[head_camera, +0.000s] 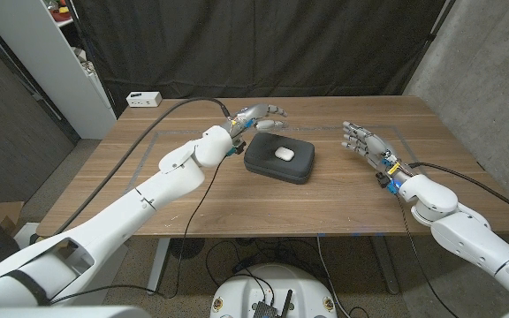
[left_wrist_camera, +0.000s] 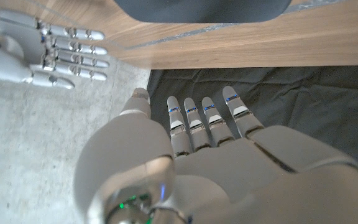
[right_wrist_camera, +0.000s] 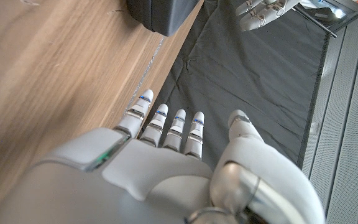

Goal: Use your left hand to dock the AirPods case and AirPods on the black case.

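A white AirPods case (head_camera: 282,153) sits on top of a black case (head_camera: 279,159), near the middle of its lid. The black case is a flat, rounded-corner pouch lying at the centre of the wooden worktop (head_camera: 237,208).

The left hand (head_camera: 259,116) hovers just beside the black case, at about ten o'clock from it, near the far edge of the worktop. Its fingers are stretched out and slightly apart, pointing toward three o'clock, and it holds nothing. In the left wrist view the same hand (left_wrist_camera: 197,155) shows its fingers straight and side by side, with the black case's edge (left_wrist_camera: 204,9) beyond them.

The right hand (head_camera: 365,141) stands at three o'clock from the black case, well apart from it. Its fingers are extended and spread, and it holds nothing. The right wrist view shows this hand (right_wrist_camera: 173,155) with straight fingers over the worktop.

A small white box (head_camera: 144,99) lies on the worktop at its far left corner, at eleven o'clock.
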